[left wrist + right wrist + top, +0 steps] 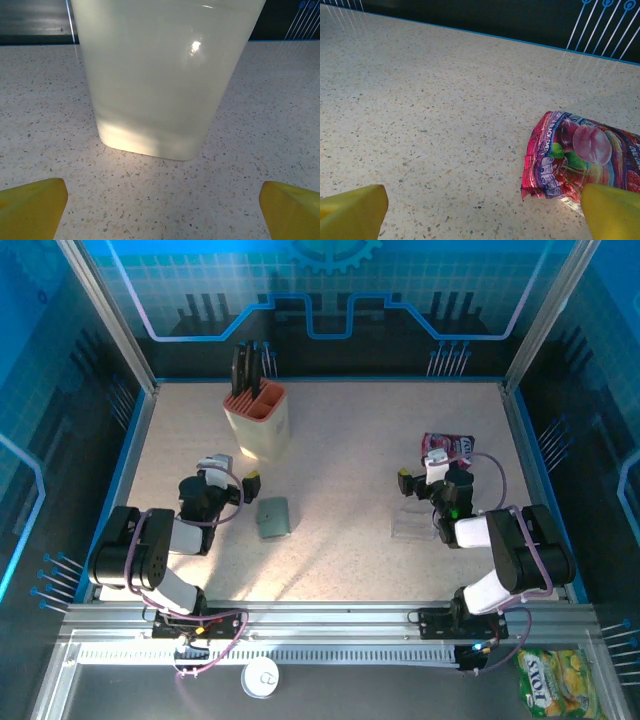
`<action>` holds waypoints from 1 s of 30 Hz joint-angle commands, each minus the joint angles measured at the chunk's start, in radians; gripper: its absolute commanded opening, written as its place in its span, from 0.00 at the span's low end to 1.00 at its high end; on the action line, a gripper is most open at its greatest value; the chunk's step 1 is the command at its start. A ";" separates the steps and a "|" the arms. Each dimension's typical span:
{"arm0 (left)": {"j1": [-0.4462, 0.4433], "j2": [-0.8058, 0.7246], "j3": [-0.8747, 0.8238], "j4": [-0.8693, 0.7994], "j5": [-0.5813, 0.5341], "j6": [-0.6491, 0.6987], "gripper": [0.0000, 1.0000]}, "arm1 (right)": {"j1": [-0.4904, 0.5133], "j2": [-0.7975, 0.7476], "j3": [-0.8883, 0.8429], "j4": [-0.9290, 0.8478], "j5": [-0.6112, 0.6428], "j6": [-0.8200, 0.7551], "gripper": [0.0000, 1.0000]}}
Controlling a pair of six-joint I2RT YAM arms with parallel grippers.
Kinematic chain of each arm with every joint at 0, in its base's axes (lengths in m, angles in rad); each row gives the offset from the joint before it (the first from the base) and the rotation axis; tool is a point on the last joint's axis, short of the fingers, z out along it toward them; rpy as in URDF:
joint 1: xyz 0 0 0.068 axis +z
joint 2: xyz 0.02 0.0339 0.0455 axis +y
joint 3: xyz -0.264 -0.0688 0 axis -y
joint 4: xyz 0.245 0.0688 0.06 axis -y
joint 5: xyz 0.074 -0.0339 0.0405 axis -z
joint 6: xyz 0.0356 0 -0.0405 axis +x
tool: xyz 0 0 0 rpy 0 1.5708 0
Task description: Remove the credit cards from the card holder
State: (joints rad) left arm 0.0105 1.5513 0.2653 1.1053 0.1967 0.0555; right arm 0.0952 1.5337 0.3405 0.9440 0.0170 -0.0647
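1. The card holder (273, 517) lies shut and flat on the table (350, 560), left of the middle and closer to the near edge than the far one. Neither gripper touches it.
2. The left gripper (235, 473) hangs just beyond and to the left of it, jaws spread wide and empty.
3. The right gripper (422, 472), toward the right edge, is likewise released and holds nothing.
4. A pink-red snack packet (575, 160) lies just past the right gripper.
5. A beige knife block (165, 75) stands near the far edge, straight ahead of the left gripper.
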 commanded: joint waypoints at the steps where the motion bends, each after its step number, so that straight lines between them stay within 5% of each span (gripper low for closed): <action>1: 0.013 0.000 0.028 -0.020 0.023 0.011 0.99 | -0.003 0.000 0.006 0.034 -0.017 -0.012 1.00; 6: 0.017 0.000 0.089 -0.132 -0.036 -0.012 0.99 | -0.011 0.005 0.041 -0.025 0.022 0.015 1.00; 30: 0.021 -0.013 0.110 -0.175 -0.106 -0.045 0.99 | -0.006 -0.024 0.052 -0.061 0.057 0.017 1.00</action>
State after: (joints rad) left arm 0.0227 1.5513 0.3584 0.9455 0.1001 0.0246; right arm 0.0757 1.5326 0.3817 0.8791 0.0452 -0.0345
